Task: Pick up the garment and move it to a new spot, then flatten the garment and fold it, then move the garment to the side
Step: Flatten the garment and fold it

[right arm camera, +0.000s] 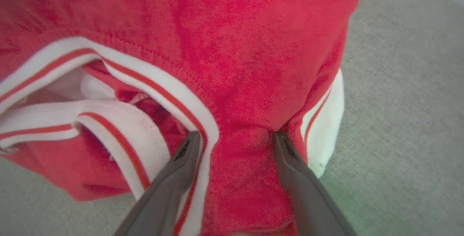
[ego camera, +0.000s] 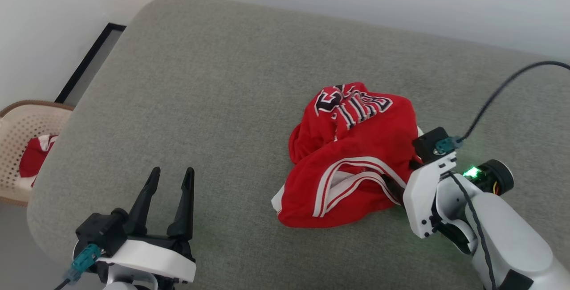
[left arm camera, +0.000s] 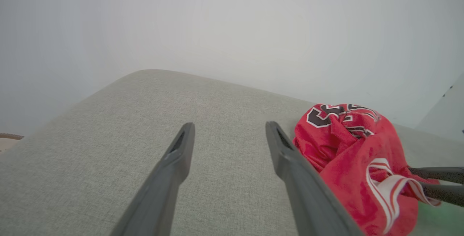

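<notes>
The garment [ego camera: 352,156], a red jersey with black white-outlined letters and white-and-red striped trim, lies crumpled on the grey cushion [ego camera: 213,80], right of centre. My right gripper [ego camera: 397,179] is at its right edge, open, with its fingers pushed in on either side of a red fold [right arm camera: 246,156] beside the striped trim. In the right wrist view the fold sits between the spread fingers of the gripper [right arm camera: 233,134]. My left gripper [ego camera: 173,172] stands open over bare cushion at the lower left, well apart from the garment [left arm camera: 355,156]. The left wrist view has the right gripper's fingers [left arm camera: 435,183] at the trim.
A woven basket [ego camera: 13,138] holding a red-and-white cloth [ego camera: 35,156] stands off the cushion's left edge, on the floor. A dark strip [ego camera: 89,63] runs along the wall at the far left. A black cable [ego camera: 498,94] trails from my right wrist.
</notes>
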Controlling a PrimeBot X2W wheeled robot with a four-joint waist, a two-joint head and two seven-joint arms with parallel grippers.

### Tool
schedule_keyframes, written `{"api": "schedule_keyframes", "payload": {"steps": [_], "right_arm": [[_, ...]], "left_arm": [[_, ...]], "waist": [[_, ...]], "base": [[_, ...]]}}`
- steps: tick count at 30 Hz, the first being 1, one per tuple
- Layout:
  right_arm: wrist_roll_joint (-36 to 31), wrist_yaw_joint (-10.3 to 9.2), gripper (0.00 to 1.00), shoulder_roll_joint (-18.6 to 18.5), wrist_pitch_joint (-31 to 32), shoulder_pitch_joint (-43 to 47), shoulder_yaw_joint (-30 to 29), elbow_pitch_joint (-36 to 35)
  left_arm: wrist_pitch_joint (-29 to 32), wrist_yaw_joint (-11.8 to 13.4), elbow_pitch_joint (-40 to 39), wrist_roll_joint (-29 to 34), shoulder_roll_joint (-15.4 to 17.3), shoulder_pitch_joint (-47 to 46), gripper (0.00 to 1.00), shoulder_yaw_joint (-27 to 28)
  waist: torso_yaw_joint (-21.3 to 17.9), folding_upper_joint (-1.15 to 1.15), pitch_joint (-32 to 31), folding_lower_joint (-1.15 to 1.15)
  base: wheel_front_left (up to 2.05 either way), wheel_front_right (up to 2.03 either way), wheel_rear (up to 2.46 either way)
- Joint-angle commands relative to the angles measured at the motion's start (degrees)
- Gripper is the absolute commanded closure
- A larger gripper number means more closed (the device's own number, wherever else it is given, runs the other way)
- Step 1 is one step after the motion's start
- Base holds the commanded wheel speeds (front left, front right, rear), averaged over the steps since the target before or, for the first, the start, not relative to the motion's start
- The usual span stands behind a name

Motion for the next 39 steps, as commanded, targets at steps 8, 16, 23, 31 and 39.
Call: {"api": "schedule_keyframes", "payload": {"steps": [8, 16, 23, 31, 39], "right_arm": [[2.2, 0.01, 1.00, -0.3, 0.0, -3.7, 4.8, 0.6], [6.4, 0.01, 1.00, -1.2, 4.4, -1.2, 11.7, -12.2], [9.0, 0.01, 0.00, -1.2, 8.6, 2.0, 16.2, -17.9], [11.2, 0.01, 0.00, -2.8, 9.1, 4.0, 11.8, -23.6], [9.0, 0.01, 0.00, -5.7, 11.6, 8.0, 3.1, -31.0]], "left_arm": [[-0.5, -0.5, 1.7, -0.4, -0.9, -1.5, 0.00, 0.9], [-0.5, -0.8, 1.1, 0.0, -1.0, -0.2, 0.00, 2.4], [-0.5, -0.9, 1.2, 0.2, -1.6, -0.1, 0.00, 2.9], [-0.5, -1.0, 1.3, 0.3, -1.4, 0.7, 0.00, 3.6], [-0.5, -1.0, 0.7, -0.1, -0.6, 1.8, 0.00, 3.4]], "waist": [[1.2, 0.00, 0.6, 0.00], [0.6, 0.00, -0.4, 0.00], [0.2, 0.00, -0.4, 0.00], [-0.9, 0.00, -1.1, 0.00], [-2.0, 0.00, -1.9, 0.00]], "base": [[0.00, 0.00, 0.00], [0.00, 0.00, 0.00], [0.00, 0.00, 0.00], [0.00, 0.00, 0.00], [0.00, 0.00, 0.00]]}}
